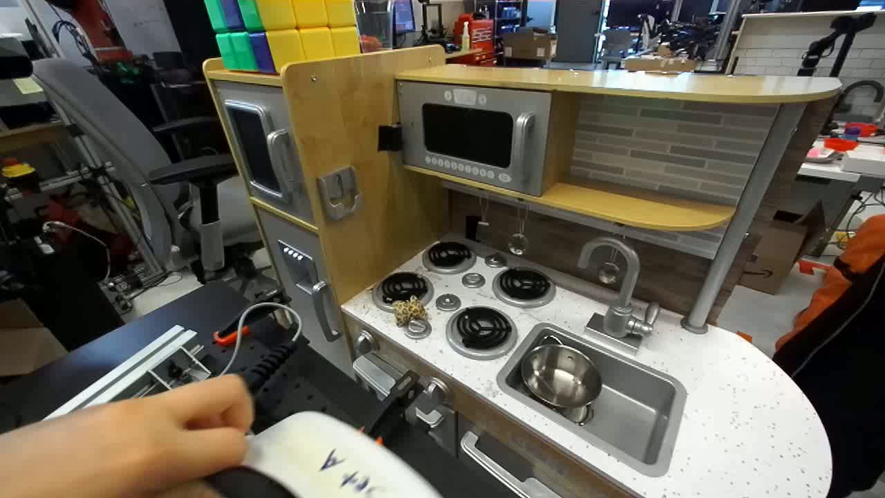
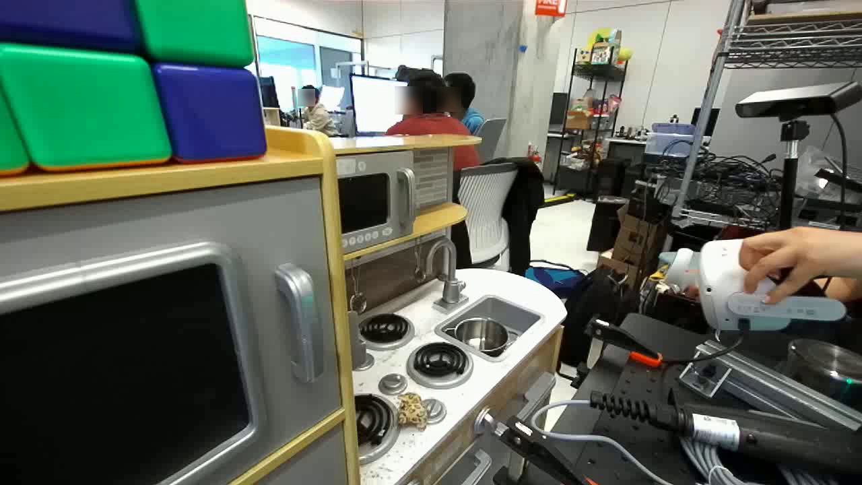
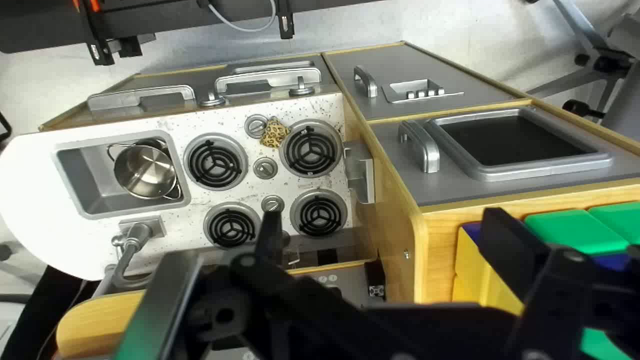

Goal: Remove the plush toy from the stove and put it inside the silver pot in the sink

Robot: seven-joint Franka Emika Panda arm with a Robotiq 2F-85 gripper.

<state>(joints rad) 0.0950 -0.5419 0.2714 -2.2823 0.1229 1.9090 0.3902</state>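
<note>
The plush toy (image 1: 409, 311) is a small tan lump with dark spots. It lies on the stove (image 1: 442, 283) against the edge of a burner, beside a silver knob; it also shows in an exterior view (image 2: 412, 411) and in the wrist view (image 3: 274, 133). The silver pot (image 1: 561, 375) stands in the sink (image 1: 636, 422) and looks empty; the wrist view shows it too (image 3: 145, 171). My gripper (image 3: 384, 215) shows only in the wrist view. Its black fingers are wide apart with nothing between them, high above the play kitchen and away from the toy.
A tall wooden cabinet (image 1: 366, 131) with coloured blocks (image 1: 304, 31) on top rises beside the stove. A microwave (image 1: 477, 135) and shelf (image 1: 636, 200) overhang the back. A curved tap (image 1: 619, 277) stands behind the sink. A person's hand (image 2: 788, 263) holds a white device.
</note>
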